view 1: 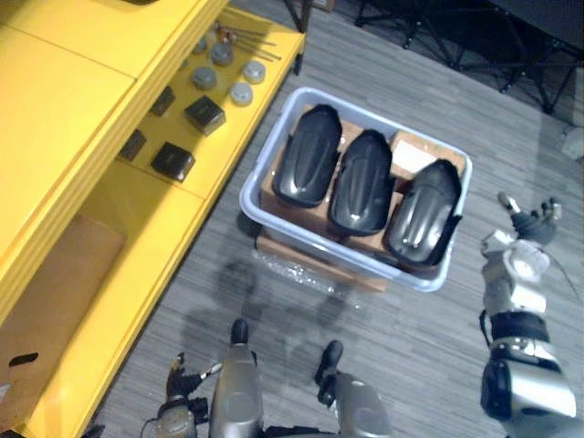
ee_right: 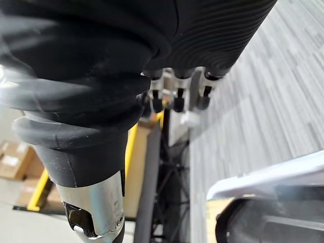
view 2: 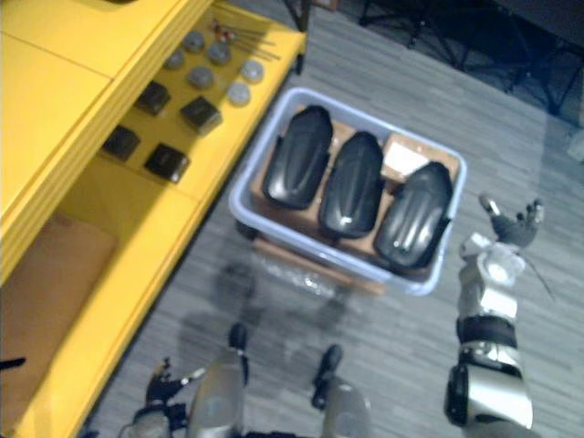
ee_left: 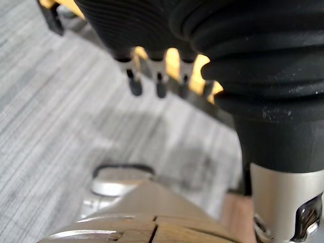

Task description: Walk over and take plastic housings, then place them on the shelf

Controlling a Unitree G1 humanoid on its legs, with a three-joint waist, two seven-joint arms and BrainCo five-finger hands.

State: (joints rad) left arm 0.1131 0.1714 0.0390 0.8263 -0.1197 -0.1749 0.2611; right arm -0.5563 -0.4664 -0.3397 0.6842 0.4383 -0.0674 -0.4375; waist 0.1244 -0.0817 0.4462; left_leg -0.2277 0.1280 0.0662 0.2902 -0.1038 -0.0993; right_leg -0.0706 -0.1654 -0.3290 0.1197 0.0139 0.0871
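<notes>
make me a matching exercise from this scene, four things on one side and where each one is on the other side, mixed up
Things
1. black plastic housings
2. grey round discs
3. right hand
4. left hand

Places
A. on the yellow shelf
B. low at the robot's left side, over the floor near the shelf's front
C. side by side in the pale blue bin
D. raised and open, just right of the bin

Pairs: 1-C, 2-A, 3-D, 4-B

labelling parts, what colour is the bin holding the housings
Pale blue bin, clearest in the left eye view.
</notes>
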